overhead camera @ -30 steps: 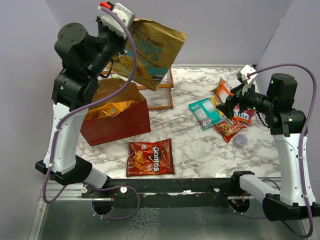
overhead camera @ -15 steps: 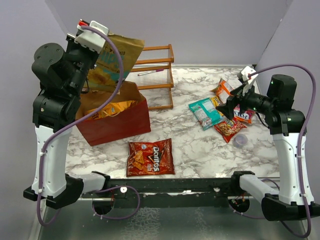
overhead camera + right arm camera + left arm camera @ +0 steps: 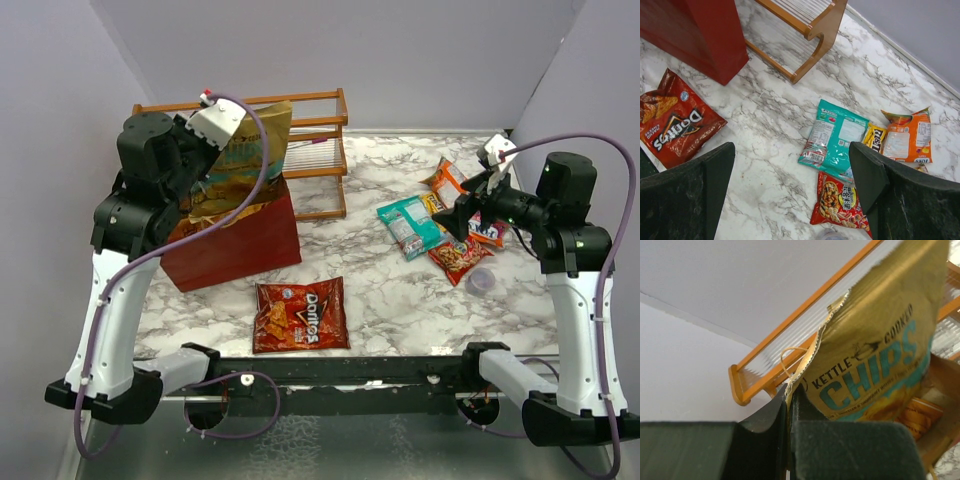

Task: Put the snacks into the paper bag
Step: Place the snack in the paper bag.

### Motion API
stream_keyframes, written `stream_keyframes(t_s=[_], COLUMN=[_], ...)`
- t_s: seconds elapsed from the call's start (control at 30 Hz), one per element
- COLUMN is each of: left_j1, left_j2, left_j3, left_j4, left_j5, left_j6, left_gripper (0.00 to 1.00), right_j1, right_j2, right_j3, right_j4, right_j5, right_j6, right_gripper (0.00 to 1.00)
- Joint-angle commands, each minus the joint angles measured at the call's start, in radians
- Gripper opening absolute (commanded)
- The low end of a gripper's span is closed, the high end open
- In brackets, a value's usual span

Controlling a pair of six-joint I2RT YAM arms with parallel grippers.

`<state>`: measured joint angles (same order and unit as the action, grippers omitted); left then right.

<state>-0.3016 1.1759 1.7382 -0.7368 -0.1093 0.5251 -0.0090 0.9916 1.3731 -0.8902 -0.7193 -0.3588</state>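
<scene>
Left gripper (image 3: 789, 390) lowering-position: large tan-and-teal foil chip bag (image 3: 880, 350) hangs at the mouth of the dark red-brown paper bag (image 3: 240, 245).

We judge the chip bag light, air-filled, crinkly and slippery, with fragile contents. The crimped top seam is the firm place to pinch, and the left jaws are closed tight on that seam's corner. The right gripper (image 3: 790, 185) is spread wide and holds nothing, above the teal packet (image 3: 835, 137), the orange packet (image 3: 905, 137) and the small red packet (image 3: 840, 202). The red Doritos bag (image 3: 300, 313) lies flat near the paper bag. We cannot see the chip bag's lower edge or most of the paper bag's contents. The left arm hides them.
</scene>
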Motion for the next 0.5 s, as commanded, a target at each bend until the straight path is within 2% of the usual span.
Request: stream_keyframes(t_s=[0.0,0.27,0.47], left_j1=[0.038,0.097,0.107], left_j2=[-0.098,-0.181,-0.188], left_j3=[-0.036,-0.171,-0.213], left_j4=[-0.002,-0.074,-0.098], left_j5=[0.071,0.131,0.201], left_j6=[-0.033,-0.038,-0.052], left_gripper=[0.00,0.00,0.00], right_j1=[-0.011,-0.024,-0.034], right_j2=[-0.011,0.001,-0.002], right_j3=[-0.011,-0.011,-0.014], right_j4=[0.028,0.032,0.034], right_j5=[-0.030,-0.060,-0.078], right_j6=[0.018,0.029,0.033], right_gripper=[0.98,0.98,0.98])
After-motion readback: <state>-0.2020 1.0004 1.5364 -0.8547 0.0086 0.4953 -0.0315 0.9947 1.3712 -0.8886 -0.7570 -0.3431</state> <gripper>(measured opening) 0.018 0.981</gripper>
